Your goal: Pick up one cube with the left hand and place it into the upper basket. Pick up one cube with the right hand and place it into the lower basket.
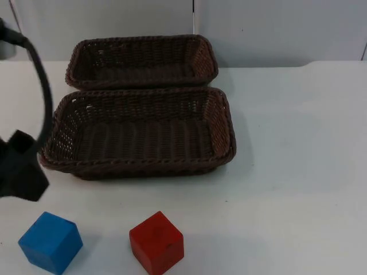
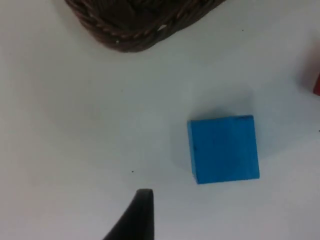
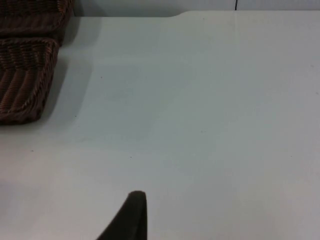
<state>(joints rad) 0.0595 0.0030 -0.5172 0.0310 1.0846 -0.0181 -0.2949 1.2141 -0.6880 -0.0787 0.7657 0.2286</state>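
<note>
The left gripper (image 1: 20, 172), its opening impossible to tell, hovers just above the blue cube (image 1: 50, 241) with the red cube (image 1: 156, 242) further right and both baskets (image 1: 143, 91) beyond, so descending onto blue looks next, right arm waiting.

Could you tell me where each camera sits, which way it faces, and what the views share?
Top view: fixed above, looking down and forward at the upper basket, lower basket, blue cube and red cube; left arm visible.
Left wrist view: faces the table, blue cube; black fingertip.
Right wrist view: faces table, basket sides; fingertip.
Shared: lower basket.
</note>
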